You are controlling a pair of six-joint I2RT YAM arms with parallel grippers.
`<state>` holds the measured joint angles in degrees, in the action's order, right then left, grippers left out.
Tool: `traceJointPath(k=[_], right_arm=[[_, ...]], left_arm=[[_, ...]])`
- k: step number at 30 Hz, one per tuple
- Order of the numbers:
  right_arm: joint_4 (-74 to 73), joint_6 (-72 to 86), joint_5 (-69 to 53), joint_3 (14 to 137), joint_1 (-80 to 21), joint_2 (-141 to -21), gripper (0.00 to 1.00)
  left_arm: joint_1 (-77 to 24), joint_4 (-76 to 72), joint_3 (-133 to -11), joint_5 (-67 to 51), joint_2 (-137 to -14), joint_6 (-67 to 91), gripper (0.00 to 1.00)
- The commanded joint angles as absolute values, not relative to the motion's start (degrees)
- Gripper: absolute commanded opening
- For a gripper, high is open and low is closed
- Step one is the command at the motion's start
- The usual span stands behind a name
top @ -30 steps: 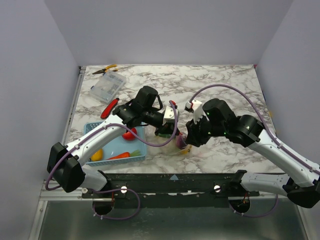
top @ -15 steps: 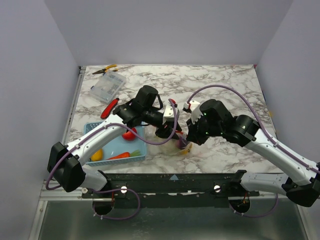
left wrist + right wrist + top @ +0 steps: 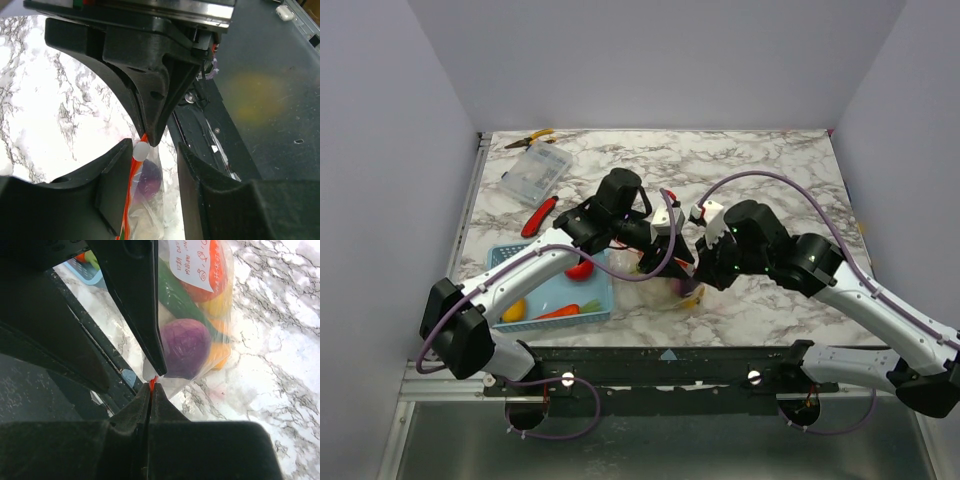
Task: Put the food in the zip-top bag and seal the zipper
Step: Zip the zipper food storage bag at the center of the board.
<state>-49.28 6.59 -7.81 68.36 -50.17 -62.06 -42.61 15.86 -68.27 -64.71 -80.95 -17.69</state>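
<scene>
A white marble-patterned table (image 3: pixel 770 170) carries a blue mesh basket (image 3: pixel 503 258), well off to the outer side of the left fingers. The left gripper (image 3: pixel 153 154) and right gripper (image 3: pixel 151 388) meet tip to tip. The left fingers (image 3: pixel 112 185) are spread, and a clear floppy zip-top bag (image 3: pixel 176 382) sits between them. Inside it, just past the right fingertips, show a round purple toy onion (image 3: pixel 185 347) and a long green piece (image 3: pixel 175 295). An orange toy carrot (image 3: pixel 560 312) and a red toy tomato (image 3: pixel 578 270) lie in the basket. The right fingers are pressed together, pinching the end of the bag's thin red-orange zipper strip (image 3: pixel 129 210), just beside its small white slider (image 3: pixel 141 151) at the left fingertips.
</scene>
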Motion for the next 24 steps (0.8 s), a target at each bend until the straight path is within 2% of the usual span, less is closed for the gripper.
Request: traceJointPath(k=[1,5,9,21,24], right_arm=[[-45.96,6.79,-8.37,67.43,-50.01,-60.32,0.0],[-45.6,6.99,-8.64,67.2,-50.01,-59.83,0.0],[-45.65,6.76,-9.23,67.02,-50.01,-59.54,0.0],[-45.01,6.16,-10.49,66.21,-50.01,-59.55,0.0],[-44.89,6.19,-9.49,66.29,-50.01,-59.33,0.0]], left_arm=[[-43.48,14.11,-68.2,-66.48,-82.33,-16.4,0.4],[-43.59,14.33,-68.35,-65.97,-82.77,-16.7,0.32],[-43.59,14.07,-68.25,-64.6,-83.04,-16.7,0.42],[-42.94,11.95,-67.43,-64.42,-83.24,-15.38,0.48],[-42.72,11.86,-67.32,-65.45,-83.13,-15.53,0.44]])
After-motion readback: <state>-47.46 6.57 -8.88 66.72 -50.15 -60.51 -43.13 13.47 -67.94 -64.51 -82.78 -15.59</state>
